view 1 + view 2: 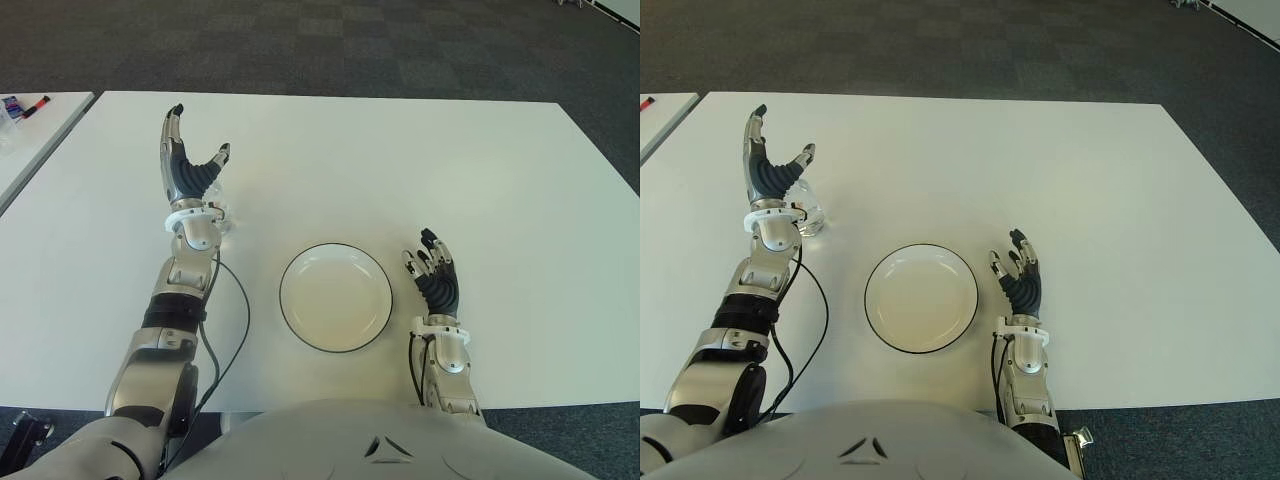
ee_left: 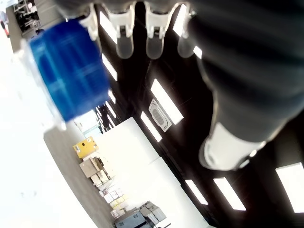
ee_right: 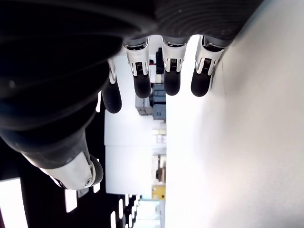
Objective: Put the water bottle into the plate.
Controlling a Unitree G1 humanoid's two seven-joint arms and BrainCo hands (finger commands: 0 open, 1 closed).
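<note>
Here the plate [image 1: 335,297] — round, white, glossy, with a thin dark rim — sits empty near the front edge of the smooth white worktop [image 1: 420,160]. The bottle [image 1: 807,212], clear plastic, stands at about 10 o'clock from the plate, well apart from it; its blue ribbed cap [image 2: 71,76] shows close in the left wrist view. The left robot hand [image 1: 190,170] is just behind the bottle with ribbed black fingers [image 1: 174,125] spread upward, holding nothing, and its wrist hides most of the bottle's body. Whether the two touch is hard to tell. The right robot hand [image 1: 432,272] shows at 3 o'clock of the plate, just beside its rim, fingers loosely extended and empty. Wide bare worktop lies beyond the plate and to its right. A second white surface [image 1: 40,125] is cut off at far left, its small items indistinct.
</note>
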